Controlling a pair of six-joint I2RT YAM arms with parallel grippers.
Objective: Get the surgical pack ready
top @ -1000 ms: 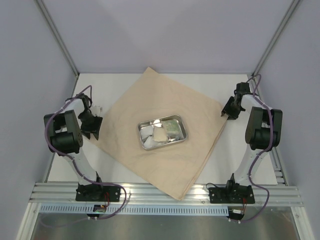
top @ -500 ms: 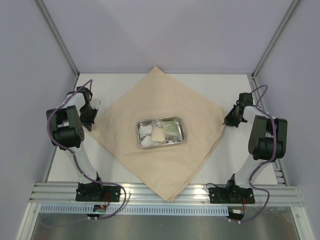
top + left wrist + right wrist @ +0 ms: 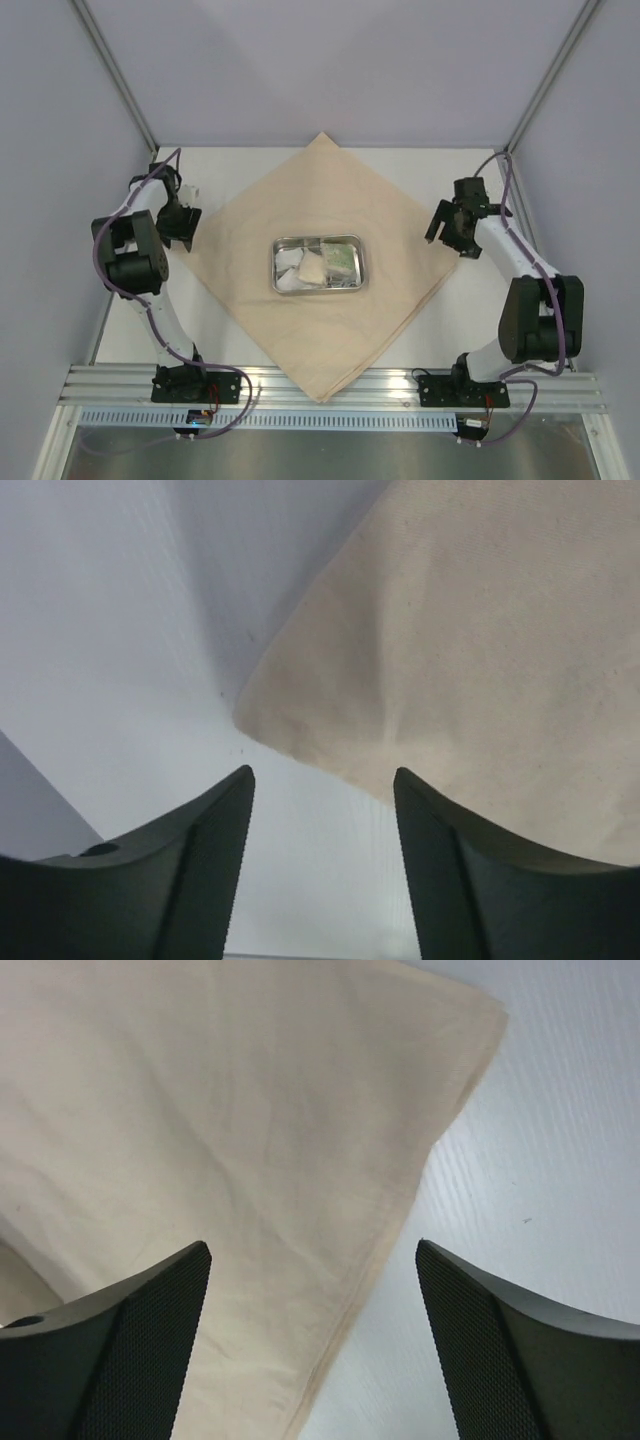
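Note:
The surgical pack's beige cloth (image 3: 320, 190) lies spread flat as a diamond on the white table. At its middle stands a small steel tray (image 3: 363, 262) holding white gauze (image 3: 290, 262) and other small pieces too small to tell apart. My left gripper (image 3: 183, 222) is open just outside the cloth's left corner. In the left wrist view the gripper (image 3: 324, 772) is empty over bare table, with the cloth (image 3: 480, 660) ahead. My right gripper (image 3: 445, 228) is open above the right corner. The right wrist view has its empty jaws (image 3: 312, 1244) straddling the edge of the cloth (image 3: 220, 1110).
The white table (image 3: 460, 320) ends at an aluminium rail (image 3: 330, 385) along the near edge, where both arm bases are bolted. Grey walls and slanted frame posts (image 3: 115, 80) close in the back and sides.
Both grippers shut on the cloth's side corners, pulled it round into a squarer diamond, then opened and let go. The right gripper has since moved up from its corner.

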